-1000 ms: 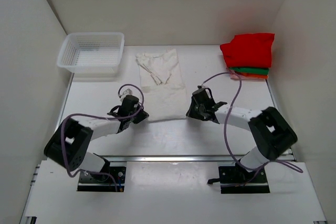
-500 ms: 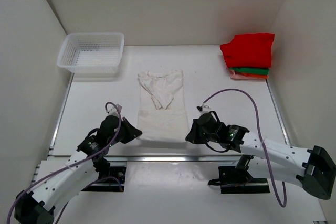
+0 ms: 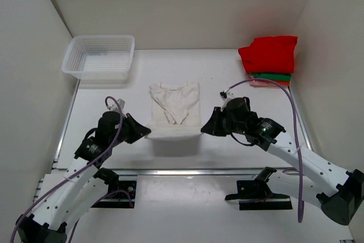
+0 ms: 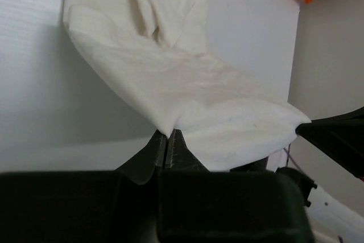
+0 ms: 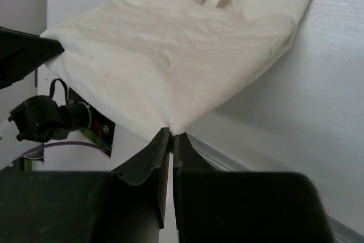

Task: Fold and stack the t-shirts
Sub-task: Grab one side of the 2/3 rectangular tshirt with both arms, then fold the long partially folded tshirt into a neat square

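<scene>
The cream t-shirt (image 3: 175,106) lies in the middle of the table with its sleeves folded inward. Its near hem is raised off the surface and stretched between both grippers. My left gripper (image 3: 146,131) is shut on the hem's left corner, and in the left wrist view the cloth (image 4: 187,83) is pinched at the fingertips (image 4: 167,136). My right gripper (image 3: 205,128) is shut on the hem's right corner, where the cloth (image 5: 170,55) bunches into the closed jaws (image 5: 172,136). A stack of folded t-shirts (image 3: 268,55), red on top of green and salmon-pink, sits at the back right.
A white mesh basket (image 3: 101,55) stands at the back left corner. White walls enclose the table on the left, back and right. A metal rail (image 3: 187,171) runs along the near table edge, just in front of the arm bases.
Both grippers dragged the cream shirt toward the near edge. They then lifted its near hem, and the shirt now looks shorter.
</scene>
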`<state>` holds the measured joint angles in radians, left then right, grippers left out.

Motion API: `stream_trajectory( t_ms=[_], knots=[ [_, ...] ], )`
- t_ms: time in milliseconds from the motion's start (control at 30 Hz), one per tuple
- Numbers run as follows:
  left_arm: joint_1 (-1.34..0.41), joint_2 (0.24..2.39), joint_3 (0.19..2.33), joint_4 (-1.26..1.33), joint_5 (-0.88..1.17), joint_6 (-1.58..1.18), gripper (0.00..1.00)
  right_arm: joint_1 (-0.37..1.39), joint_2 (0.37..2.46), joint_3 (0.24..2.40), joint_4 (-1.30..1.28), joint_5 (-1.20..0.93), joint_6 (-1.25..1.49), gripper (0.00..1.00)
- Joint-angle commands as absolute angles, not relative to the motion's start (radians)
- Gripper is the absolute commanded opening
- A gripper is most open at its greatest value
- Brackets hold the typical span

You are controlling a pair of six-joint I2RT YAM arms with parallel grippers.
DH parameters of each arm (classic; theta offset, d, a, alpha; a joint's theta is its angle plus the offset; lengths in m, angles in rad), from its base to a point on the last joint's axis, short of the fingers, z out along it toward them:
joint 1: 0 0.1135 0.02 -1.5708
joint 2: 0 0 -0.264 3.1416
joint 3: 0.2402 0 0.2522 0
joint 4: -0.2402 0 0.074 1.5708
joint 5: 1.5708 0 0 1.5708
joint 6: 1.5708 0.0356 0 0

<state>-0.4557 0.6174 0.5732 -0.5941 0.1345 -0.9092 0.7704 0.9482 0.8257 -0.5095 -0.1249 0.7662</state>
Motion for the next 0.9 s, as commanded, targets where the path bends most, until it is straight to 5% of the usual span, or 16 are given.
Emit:
stream_trajectory(
  t_ms=[0,200,600,867],
  knots=[
    [-0.371,0.704,0.658,-0.512,0.181,-0.851,0.02,0.663,1.014,0.91,-0.516,-0.242,0.68,0.01],
    [-0.235,0.934,0.699,-0.298,0.213,-0.824,0.07,0.448,1.199,1.009,-0.423,-0.38,0.594,0.0],
    [-0.172,1.494,0.94,-0.023,0.232,-0.801,0.11,0.299,1.678,1.322,-0.272,-0.5,0.526,0.0],
    [-0.097,1.817,1.15,0.142,0.23,-0.859,0.29,0.275,2.098,1.751,-0.288,-0.505,0.465,0.01]
  ],
)
